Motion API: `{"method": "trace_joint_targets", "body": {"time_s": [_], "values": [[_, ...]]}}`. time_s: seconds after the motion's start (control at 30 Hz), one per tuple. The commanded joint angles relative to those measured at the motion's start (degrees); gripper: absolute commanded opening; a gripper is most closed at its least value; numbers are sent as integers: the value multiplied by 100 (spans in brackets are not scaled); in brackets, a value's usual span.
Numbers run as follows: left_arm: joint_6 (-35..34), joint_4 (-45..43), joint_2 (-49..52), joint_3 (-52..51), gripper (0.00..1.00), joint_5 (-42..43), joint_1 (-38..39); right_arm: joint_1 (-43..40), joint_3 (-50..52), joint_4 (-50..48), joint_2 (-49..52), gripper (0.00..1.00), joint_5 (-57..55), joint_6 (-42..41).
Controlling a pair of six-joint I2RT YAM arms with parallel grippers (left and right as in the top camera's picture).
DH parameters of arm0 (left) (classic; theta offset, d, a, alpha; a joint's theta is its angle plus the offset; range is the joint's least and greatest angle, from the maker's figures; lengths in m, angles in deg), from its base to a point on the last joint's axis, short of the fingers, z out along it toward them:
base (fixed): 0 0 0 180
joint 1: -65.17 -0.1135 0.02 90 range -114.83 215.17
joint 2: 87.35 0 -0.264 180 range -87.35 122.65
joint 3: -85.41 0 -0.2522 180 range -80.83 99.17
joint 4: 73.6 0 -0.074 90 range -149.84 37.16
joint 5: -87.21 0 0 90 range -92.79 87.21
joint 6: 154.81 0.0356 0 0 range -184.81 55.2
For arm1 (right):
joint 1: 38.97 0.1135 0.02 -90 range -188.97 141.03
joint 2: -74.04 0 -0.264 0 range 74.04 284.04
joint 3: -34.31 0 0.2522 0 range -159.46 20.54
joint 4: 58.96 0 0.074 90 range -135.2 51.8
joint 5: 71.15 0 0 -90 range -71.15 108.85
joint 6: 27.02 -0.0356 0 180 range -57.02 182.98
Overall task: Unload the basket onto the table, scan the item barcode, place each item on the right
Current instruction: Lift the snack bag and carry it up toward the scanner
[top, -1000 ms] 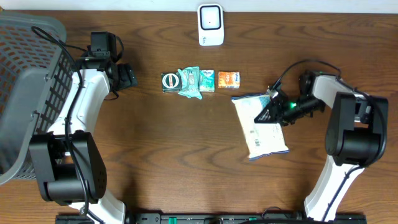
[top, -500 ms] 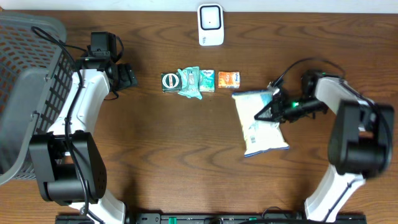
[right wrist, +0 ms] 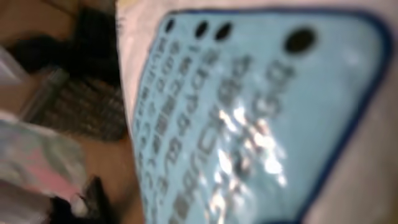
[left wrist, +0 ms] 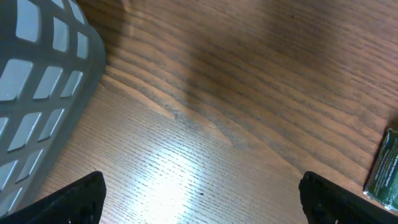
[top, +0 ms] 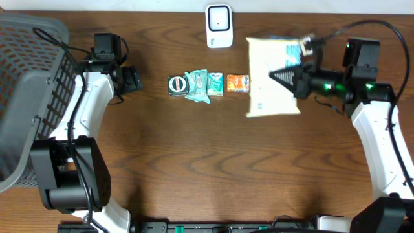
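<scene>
The item is a flat white packet (top: 266, 87) with a light-blue printed face. My right gripper (top: 281, 75) is shut on it and holds it in the air to the right of the white scanner (top: 219, 26) at the table's far edge. The right wrist view is filled by the packet's blue label (right wrist: 249, 112), blurred, and no barcode can be made out there. My left gripper (top: 132, 79) stands wide open over bare wood beside the basket, with nothing between its fingers (left wrist: 71, 200).
A grey mesh basket (top: 26, 97) fills the left side. A row of small packs lies mid-table below the scanner: a dark green tin (top: 176, 85), a teal wrapper (top: 196, 84), a green box (top: 215, 83) and an orange box (top: 237, 82). The tin's edge (left wrist: 385, 174) shows at the left wrist view's right.
My right gripper kept hold of the packet, lifted it off the table and carried it up and back toward the scanner. The left arm stayed still.
</scene>
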Motion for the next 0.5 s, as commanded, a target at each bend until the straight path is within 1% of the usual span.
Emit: {"method": "trace_joint_targets", "body": {"time_s": [0.0,0.07,0.27,0.33,0.47], "values": [[76,-7,2,-33,97,-31,0,278,-44,-621,-9,1,769,-1869],[76,-7,2,-33,98,-31,0,411,-44,-785,13,1,809,-2122],[76,-7,2,-33,98,-31,0,717,-44,-848,20,1,920,-2262],[76,-7,2,-33,98,-31,0,756,-44,-848,20,1,1029,-2273],[76,-7,2,-33,98,-31,0,754,-44,-841,22,1,894,-2273]]}}
